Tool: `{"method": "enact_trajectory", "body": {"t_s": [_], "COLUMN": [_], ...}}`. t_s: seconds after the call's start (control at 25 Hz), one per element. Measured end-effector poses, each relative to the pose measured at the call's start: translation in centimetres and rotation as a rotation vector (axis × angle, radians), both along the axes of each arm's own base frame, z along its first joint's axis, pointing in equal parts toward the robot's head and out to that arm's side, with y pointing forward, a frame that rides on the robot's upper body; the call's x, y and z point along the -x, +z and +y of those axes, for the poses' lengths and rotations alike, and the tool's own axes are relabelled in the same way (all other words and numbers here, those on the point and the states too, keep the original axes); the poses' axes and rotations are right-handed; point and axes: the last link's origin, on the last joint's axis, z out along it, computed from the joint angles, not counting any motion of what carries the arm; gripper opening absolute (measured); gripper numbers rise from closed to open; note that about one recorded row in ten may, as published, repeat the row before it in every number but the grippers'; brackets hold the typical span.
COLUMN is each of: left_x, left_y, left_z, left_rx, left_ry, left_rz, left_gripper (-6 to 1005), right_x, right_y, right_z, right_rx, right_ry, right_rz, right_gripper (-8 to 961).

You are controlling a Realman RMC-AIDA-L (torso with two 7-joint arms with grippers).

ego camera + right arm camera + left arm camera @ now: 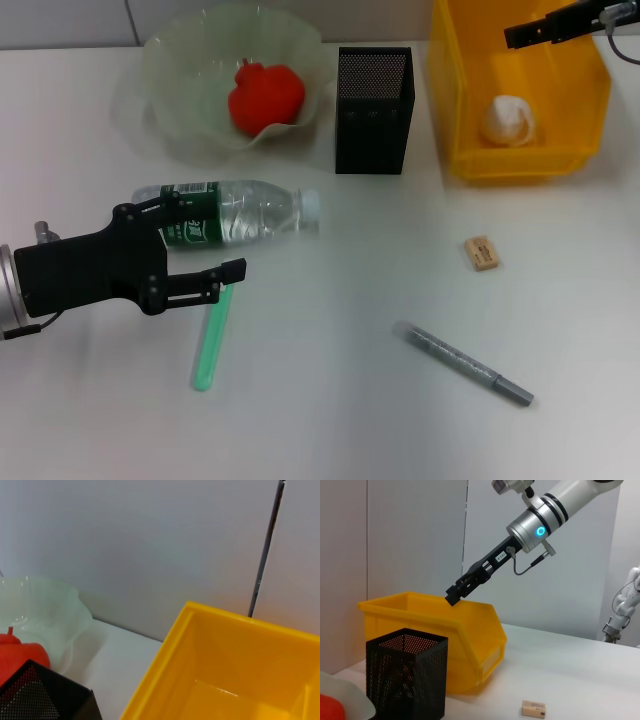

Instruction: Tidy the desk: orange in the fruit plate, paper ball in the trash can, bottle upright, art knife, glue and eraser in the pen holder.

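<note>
The orange [266, 95] was seen in the plate [170, 60] at the desk's [320, 400] far left, the paper ball [508, 121] in the yellow bin [450, 110] at the far right corner, and the pen holder [372, 110] between them. The bottle [235, 212] lay on its side left of centre, the green glue [211, 340] just nearer the front edge. The eraser [482, 252] and knife [465, 363] lay apart toward the front right. The left gripper [212, 250] was held spread above bottle and glue, gripping nothing. The right gripper [515, 36] was held over the bin; its spread could not be told.
</note>
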Motion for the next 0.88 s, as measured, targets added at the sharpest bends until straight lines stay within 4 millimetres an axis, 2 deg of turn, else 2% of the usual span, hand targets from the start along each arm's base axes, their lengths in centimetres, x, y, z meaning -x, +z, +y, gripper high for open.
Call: {"method": "enact_trajectory", "body": {"t_s": [0.48,0.88], "left_x": [-0.1,-0.2], "left_y": [0.0,0.0], "left_z": [0.1,0.2], "left_rx": [0.000,-0.002], "left_ry": [-0.002,-0.006], "left_rz": [-0.002,-0.003], "left_gripper": [794,791], "right_x": [0.1,1.0], "right_y": [0.6,2.3], "right_z": [0.1,-1.9], "right_rx": [-0.046,-0.127], "right_ry": [0.026,0.264], "right_rz": [0.029,0.302], "right_gripper": [830,831]}}
